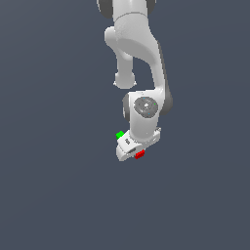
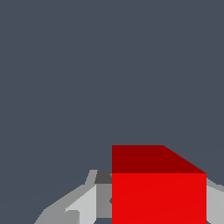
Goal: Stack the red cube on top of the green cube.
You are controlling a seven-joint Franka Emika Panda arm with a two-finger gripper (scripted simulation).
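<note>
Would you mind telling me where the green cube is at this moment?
In the exterior view the green cube sits just to the exterior view's left of the gripper, apart from the red cube on the other side; the wrist view doesn't show it.

Red cube [image 1: 140, 155]: tiny, bright red, plain faces, showing just under the white arm's lower end in ext. view, partly hidden by it; in wrist view it's [image 2: 158, 192] filling much of the frame, one face lit, another darker. Green cube [image 1: 119, 134]: same size, bright green, peeking out near the red one, on the ext. view's left.
</note>
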